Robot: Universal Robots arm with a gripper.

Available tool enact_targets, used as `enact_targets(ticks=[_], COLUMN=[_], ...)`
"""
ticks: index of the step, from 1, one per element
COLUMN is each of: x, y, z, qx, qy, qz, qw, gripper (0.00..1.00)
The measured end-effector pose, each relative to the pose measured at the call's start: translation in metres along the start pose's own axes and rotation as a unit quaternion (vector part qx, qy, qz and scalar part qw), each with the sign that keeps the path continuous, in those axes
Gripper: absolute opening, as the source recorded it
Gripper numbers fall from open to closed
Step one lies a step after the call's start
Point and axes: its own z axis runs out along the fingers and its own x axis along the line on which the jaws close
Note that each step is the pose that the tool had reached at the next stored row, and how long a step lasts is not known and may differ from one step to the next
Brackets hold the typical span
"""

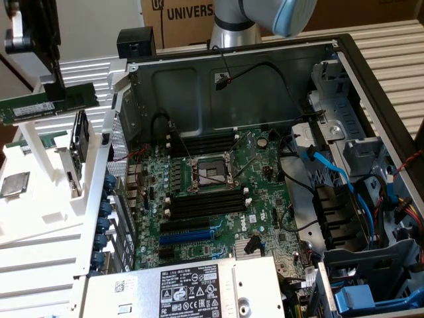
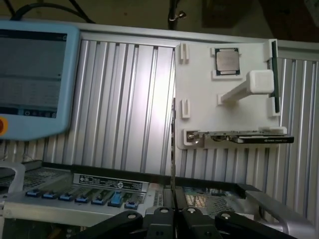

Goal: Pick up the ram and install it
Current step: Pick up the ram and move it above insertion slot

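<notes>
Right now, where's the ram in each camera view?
Exterior view: the ram hangs in the gripper at the exterior view's upper left, by the white tray.
Wrist view: the ram is edge-on, a thin strip clamped in the gripper.
Shared landmark: the silver processor chip on the white tray.

Open computer case point(image 1: 265, 73), green motherboard point(image 1: 264, 193), silver processor chip point(image 1: 14, 184)

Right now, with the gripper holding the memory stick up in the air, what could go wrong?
The gripper holds the thin memory stick in a narrow pinch, so it might tilt or slip. The case wall stands between it and the motherboard. A black cable loops beside the slots and might snag it.
</notes>
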Motion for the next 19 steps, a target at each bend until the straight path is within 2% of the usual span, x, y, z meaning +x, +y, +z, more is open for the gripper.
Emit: enact_targets(ticks=[1, 4, 5, 6, 15, 19], x=[0.001, 0.003, 0.004, 0.004, 0.006, 0.007], y=[-0.0038, -0.0249, -0.0284, -0.0353, -0.0563, -0.0628], z=[-0.0007, -0.0038, -0.0041, -0.0045, -0.006, -0.0063], qx=[0.0001, 0.0, 0.0, 0.0, 0.0002, 0.0003], qy=[0.0, 0.0, 0.0, 0.0, 0.0001, 0.0], qz=[0.0, 0.0, 0.0, 0.0, 0.0, 0.0], qw=[1.0, 1.0, 1.0, 1.0, 1.0, 1.0], gripper=[0.13, 0.13, 0.13, 0.13, 0.13, 0.13])
